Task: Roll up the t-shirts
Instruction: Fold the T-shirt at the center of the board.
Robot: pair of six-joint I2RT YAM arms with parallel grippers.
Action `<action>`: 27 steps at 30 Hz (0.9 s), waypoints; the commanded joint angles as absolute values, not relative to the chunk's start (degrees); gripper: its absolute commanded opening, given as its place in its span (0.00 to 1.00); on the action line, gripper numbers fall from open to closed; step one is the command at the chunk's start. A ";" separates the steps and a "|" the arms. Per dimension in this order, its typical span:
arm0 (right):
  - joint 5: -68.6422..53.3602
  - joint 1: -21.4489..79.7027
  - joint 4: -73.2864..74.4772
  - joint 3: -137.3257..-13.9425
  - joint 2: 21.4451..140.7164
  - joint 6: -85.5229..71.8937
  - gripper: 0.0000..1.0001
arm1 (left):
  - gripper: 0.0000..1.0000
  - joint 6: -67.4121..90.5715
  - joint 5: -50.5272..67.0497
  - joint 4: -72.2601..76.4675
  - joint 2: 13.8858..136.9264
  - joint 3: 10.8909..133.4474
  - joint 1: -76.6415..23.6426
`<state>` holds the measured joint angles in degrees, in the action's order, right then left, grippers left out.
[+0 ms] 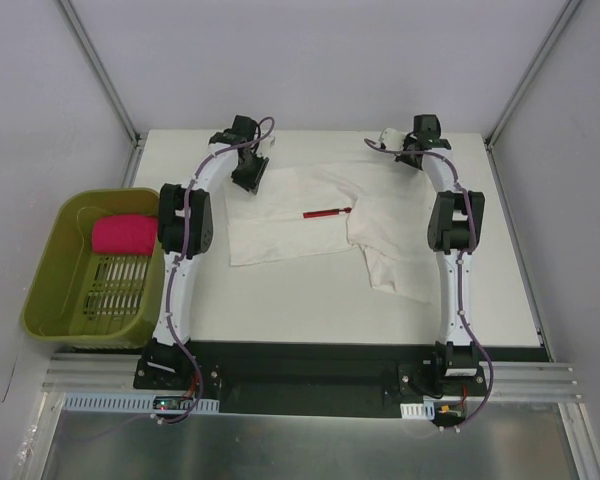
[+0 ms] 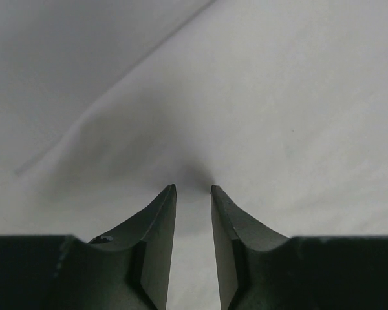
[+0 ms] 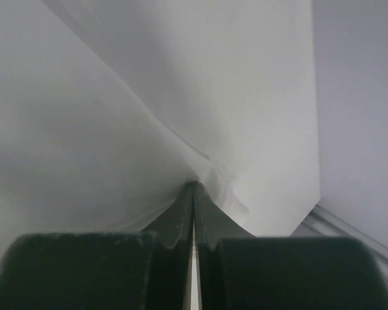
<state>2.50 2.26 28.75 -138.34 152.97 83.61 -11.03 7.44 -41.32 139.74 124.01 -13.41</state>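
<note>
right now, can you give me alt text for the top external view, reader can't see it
A white t-shirt with a thin red strip showing lies rumpled across a white table, the left gripper and right gripper at its far corners. A green basket holding a pink item sits left of the table.

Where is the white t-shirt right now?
In the overhead view, the t-shirt lies spread on the table, its far corners at the left gripper and right gripper.
</note>
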 commanded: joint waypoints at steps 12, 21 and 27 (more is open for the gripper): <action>-9.66 -1.13 17.65 -107.61 114.75 66.71 0.64 | 0.41 -15.73 12.83 -41.83 122.20 123.27 -18.45; -27.49 -10.18 52.19 -75.31 88.97 89.78 0.67 | 0.42 -17.14 21.44 -44.38 107.41 92.59 -21.36; -29.79 -14.50 58.27 -53.83 72.17 118.07 0.67 | 0.45 -19.33 25.75 -47.28 104.15 85.26 -21.01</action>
